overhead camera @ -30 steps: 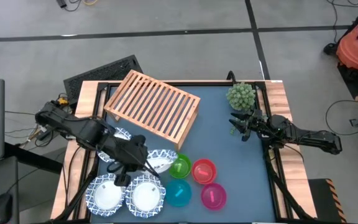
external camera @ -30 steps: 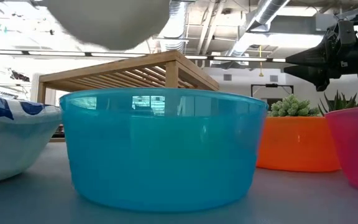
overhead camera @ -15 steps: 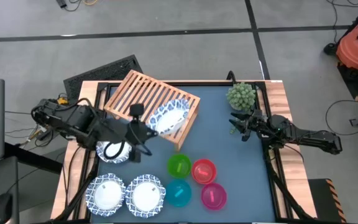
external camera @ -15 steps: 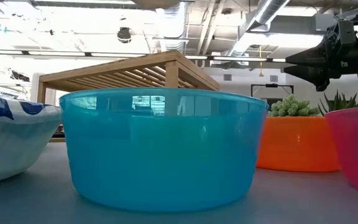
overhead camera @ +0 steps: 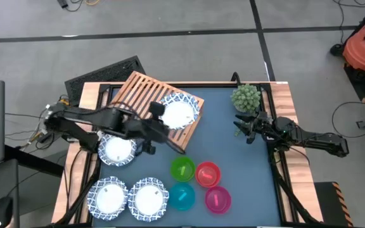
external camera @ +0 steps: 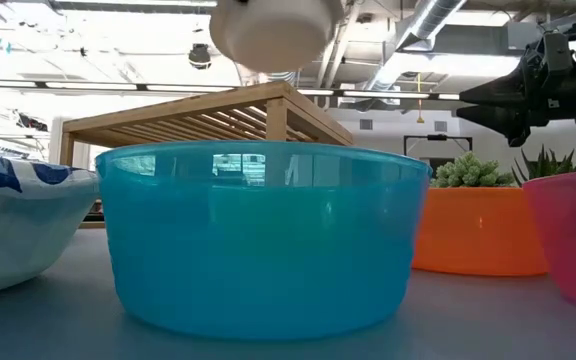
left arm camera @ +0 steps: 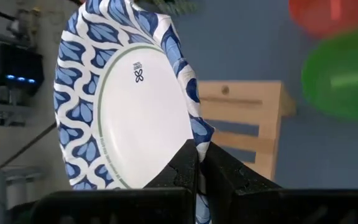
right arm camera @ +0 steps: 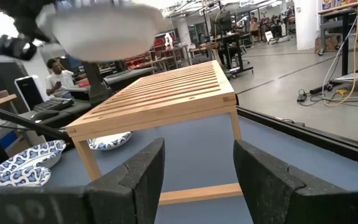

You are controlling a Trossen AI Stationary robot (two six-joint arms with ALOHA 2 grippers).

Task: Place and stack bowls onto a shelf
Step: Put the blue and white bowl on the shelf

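Right now the left end effector has its two fingers pinched tight on the rim of a blue-patterned bowl, holding it up above the slatted top of the shelf — over the corner nearest the plant. From the low camera the bowl's white underside hangs clear of the wood, not touching it. The left arm reaches across from the bench's left edge.

Outward from there, a second patterned bowl sits on the bench beside the shelf, and two more lie side by side at the front. The red bowl, teal bowl and magenta bowl cluster with the green one.

The right end effector waits near the plant — its fingers spread well apart, holding nothing.
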